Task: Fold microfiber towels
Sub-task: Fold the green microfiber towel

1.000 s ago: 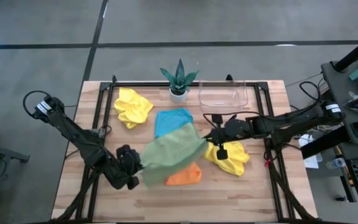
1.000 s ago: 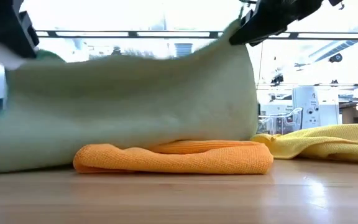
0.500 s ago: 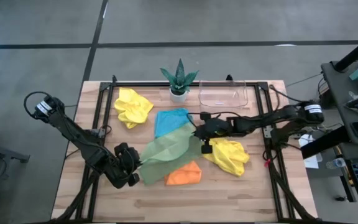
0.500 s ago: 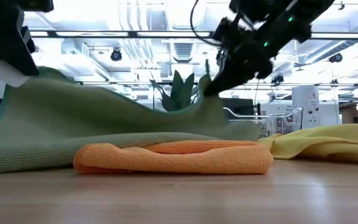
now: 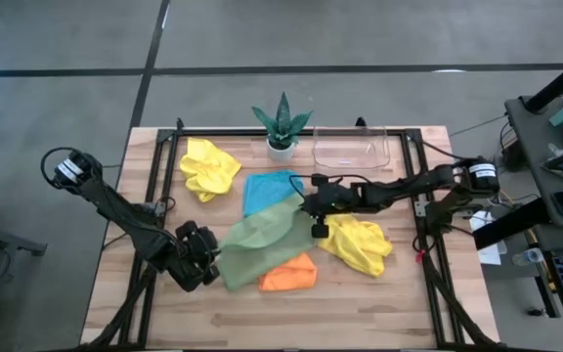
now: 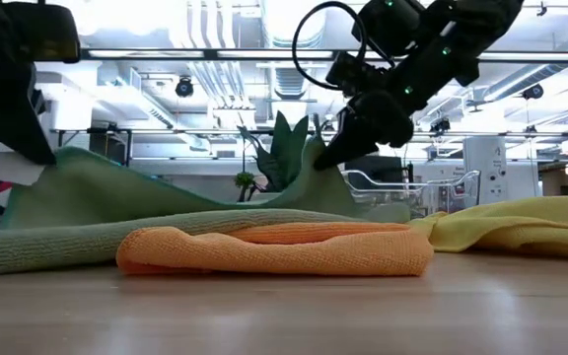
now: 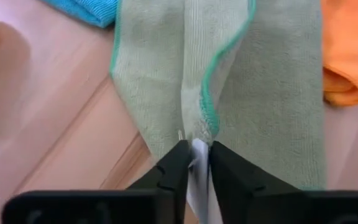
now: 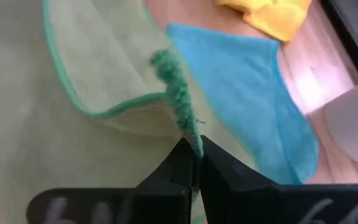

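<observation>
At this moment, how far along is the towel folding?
Done: the orange towel looks folded. In hand: the left gripper and right gripper each pinch a corner of the sage green towel, stretched over the orange one. Left: the blue towel lies roughly flat, and both yellow towels sit crumpled.

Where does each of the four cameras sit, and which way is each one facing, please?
High view: above the table, looking straight down; both arms show, left gripper and right gripper each on the green towel.
Low view: at tabletop height, looking level across the orange towel into the room; both arms come in from above.
Left wrist view: on the left arm, looking past its fingers along the green towel.
Right wrist view: on the right arm, over the green towel and blue towel.
All four share the green towel.
</observation>
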Motion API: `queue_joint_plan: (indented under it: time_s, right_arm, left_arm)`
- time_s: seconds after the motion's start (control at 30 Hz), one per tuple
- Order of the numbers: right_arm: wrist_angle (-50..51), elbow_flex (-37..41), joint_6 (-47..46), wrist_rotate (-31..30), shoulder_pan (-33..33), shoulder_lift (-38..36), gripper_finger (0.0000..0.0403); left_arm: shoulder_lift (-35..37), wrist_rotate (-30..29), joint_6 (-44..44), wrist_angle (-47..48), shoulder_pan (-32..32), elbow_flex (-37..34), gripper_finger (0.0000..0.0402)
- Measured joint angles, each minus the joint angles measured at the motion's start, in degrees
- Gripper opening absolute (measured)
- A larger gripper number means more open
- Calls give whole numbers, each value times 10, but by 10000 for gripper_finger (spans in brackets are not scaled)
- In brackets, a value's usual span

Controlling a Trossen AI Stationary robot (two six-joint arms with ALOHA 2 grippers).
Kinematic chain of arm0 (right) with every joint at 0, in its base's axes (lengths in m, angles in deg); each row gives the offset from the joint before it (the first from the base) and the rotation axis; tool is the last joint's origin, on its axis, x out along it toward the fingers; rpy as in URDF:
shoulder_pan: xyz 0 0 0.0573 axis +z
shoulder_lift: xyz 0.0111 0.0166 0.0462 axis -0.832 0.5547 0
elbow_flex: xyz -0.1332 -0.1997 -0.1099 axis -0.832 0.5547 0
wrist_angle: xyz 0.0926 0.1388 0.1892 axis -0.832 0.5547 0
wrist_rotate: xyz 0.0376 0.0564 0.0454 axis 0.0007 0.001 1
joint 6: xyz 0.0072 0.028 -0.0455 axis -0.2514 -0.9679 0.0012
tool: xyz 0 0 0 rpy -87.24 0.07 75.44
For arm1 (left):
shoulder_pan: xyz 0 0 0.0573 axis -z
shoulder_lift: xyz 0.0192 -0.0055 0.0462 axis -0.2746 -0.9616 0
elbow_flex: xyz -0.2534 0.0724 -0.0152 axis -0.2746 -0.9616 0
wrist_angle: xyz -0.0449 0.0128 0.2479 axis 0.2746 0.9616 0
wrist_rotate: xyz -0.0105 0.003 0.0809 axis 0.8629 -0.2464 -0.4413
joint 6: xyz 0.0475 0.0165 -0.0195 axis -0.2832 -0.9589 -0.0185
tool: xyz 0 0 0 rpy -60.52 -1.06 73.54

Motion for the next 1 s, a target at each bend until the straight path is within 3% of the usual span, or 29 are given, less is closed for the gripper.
queue_joint_plan:
  time_s: [0.13, 0.37, 0.57, 0.8, 1.0]
  right_arm:
    - [1, 0, -11, 0, -6, -5, 28]
    - [1, -2, -17, -1, -9, -19, 100]
    - [1, -15, -19, -2, -14, -47, 146]
    - [45, -31, -45, -16, -41, -74, 157]
    - [119, -34, -49, -16, -52, -75, 149]
  left_arm:
    - [0, -7, 0, -1, -2, -1, 98]
    - [0, -7, 0, 5, -3, 2, 153]
    - [1, -7, 14, 62, -12, 17, 188]
    - [8, -6, 32, 134, -30, 21, 192]
    - [9, -6, 30, 135, -49, 20, 192]
